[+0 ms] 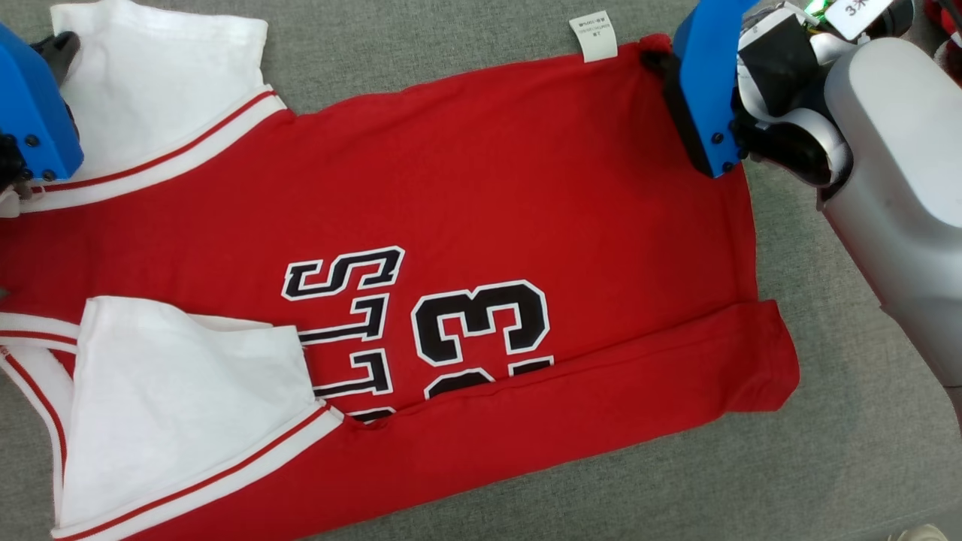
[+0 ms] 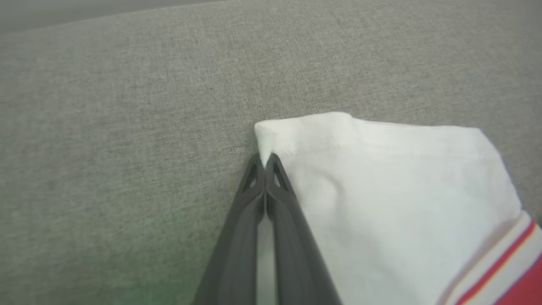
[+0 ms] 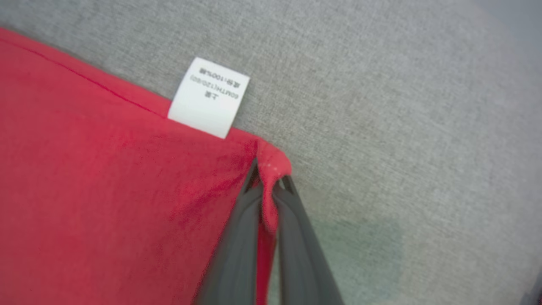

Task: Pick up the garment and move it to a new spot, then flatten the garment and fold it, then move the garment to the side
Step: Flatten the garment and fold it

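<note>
I see the grey fabric surface [image 1: 827, 421] carrying the red garment [image 1: 526, 210], spread out. My right forearm [image 1: 894, 188] angles down to its hem corner, where the right tool [image 3: 269, 180] is pinched tight on red cloth beside the care label [image 3: 208, 97]. The left tool [image 2: 265, 163] is clamped on the corner of its white sleeve [image 2: 381, 190].

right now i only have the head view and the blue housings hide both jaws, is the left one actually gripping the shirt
Observer: Yes. In the left wrist view the left jaws are shut on the very corner of the white sleeve, with a small tip of cloth poking out past them.
Operator: and the right, has it got fabric
Observer: It has. In the right wrist view the right jaws are shut on the red hem corner, just past the care label, and red cloth shows pinched between them.
</note>
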You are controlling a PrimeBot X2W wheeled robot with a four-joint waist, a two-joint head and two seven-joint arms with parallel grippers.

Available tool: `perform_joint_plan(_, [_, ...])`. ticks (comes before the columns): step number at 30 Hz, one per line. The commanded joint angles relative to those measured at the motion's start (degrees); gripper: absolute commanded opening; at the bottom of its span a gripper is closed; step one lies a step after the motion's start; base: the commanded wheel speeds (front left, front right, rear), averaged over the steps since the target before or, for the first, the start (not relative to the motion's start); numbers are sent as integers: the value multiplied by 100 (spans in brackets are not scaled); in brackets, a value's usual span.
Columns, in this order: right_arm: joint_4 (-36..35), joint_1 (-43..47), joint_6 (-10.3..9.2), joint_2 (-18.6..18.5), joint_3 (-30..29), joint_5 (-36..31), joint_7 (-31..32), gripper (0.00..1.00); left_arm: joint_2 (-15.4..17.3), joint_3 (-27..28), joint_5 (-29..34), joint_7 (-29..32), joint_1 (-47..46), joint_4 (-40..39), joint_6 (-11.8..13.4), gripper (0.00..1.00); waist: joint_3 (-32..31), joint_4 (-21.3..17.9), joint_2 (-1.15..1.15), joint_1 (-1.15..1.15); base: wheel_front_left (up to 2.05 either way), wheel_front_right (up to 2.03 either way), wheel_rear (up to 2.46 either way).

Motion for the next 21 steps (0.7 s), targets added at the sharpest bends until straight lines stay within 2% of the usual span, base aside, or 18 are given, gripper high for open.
perform_joint_plan(1, [138,17,-10,-152,46,39,-166,0,-125,-5,-25,-168,161,39,-63,0,-65,13,0,0,0,0,0])
perform_joint_plan(2, [147,23,-10,-167,47,56,-315,0,-184,54,-89,-317,192,15,-93,0,-104,18,0,0,0,0,0])
perform_joint_plan(7, [121,285,-7,-271,91,167,-1086,0,-367,317,-260,-1358,543,-129,-571,0,-410,104,0,0,0,0,0])
perform_joint_plan(8, [121,285,-7,-271,91,167,-1086,0,-367,317,-260,-1358,543,-129,-571,0,-410,104,0,0,0,0,0])
perform_joint_plan(10, [126,424,-6,-328,124,209,-1337,0,-463,365,-286,-1770,743,-180,-712,0,-571,165,0,0,0,0,0])
perform_joint_plan(15, [120,846,-5,-450,220,338,-1885,0,-645,407,-328,-2583,1279,-265,-883,0,-1028,398,0,0,0,0,0])
perform_joint_plan(21, [175,1302,-4,-619,346,243,-2382,0,-807,346,-453,-3193,1971,-475,-998,0,-1522,693,0,0,0,0,0])
